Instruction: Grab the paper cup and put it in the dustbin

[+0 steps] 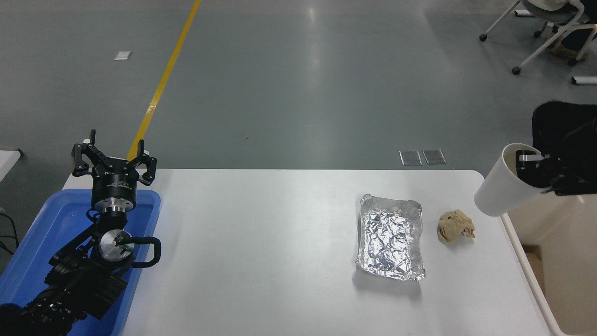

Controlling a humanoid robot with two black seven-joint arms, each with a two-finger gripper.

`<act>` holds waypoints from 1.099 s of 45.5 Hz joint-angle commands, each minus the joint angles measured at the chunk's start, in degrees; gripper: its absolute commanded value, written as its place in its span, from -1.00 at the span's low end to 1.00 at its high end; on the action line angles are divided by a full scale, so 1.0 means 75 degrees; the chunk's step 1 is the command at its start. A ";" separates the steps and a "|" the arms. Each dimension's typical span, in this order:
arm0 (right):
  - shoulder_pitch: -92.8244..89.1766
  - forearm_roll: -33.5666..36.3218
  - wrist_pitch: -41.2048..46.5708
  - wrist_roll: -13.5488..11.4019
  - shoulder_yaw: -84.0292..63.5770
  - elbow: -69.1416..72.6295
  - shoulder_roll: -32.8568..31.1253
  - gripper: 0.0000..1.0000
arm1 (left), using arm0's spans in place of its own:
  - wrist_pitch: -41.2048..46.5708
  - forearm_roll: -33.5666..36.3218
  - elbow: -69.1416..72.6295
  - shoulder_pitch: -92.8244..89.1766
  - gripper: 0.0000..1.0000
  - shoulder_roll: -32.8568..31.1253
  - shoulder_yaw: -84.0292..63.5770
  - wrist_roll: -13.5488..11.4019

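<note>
Cup: lifted, right gripper clamped on its rim, above bin's far left corner. Remaining: release into bin. Left gripper: parked, fingers apart.

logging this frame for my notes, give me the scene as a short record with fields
held item: paper cup, tilted, in the air by the table's far right corner
right gripper: shut on the cup's rim, one finger inside
dustbin: at the table's right edge
left gripper: open, parked above the blue tray
on table: foil tray, crumpled brown paper ball
</note>
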 commanded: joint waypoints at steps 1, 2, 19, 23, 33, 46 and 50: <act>0.0778 0.0061 0.0767 0.0052 -0.0030 0.0058 -0.0030 -1.00 | 0.0000 -0.0006 0.0003 0.0011 0.98 0.0000 0.0000 0.0001; 0.0790 0.0061 0.0767 0.0052 -0.0030 0.0046 -0.0030 -1.00 | 0.0000 0.0006 -0.0009 0.0000 0.98 0.0000 0.0000 0.0001; -0.0240 -0.0009 0.0404 0.0029 -0.0006 -0.0726 -0.0054 -1.00 | 0.0000 0.0006 0.0003 0.0011 0.98 0.0000 0.0000 0.0001; -0.0978 0.0014 0.0100 0.0017 0.0041 -0.1347 -0.0276 -1.00 | 0.0000 0.0006 0.0003 0.0011 0.98 0.0000 0.0000 0.0001; -0.3544 0.0049 -0.0428 0.0005 0.0637 -0.3853 -0.0815 -1.00 | 0.0000 -0.0006 0.0003 0.0011 0.98 0.0000 0.0000 0.0001; -0.7504 0.0061 -0.0428 0.0017 0.3507 -0.7744 -0.1214 -1.00 | 0.0000 -0.0006 0.0003 0.0011 0.98 0.0000 0.0000 0.0001; -0.8618 0.0061 -0.0428 0.0017 0.4351 -0.8916 -0.1144 -1.00 | 0.0000 -0.0006 0.0003 0.0011 0.98 0.0000 0.0000 0.0001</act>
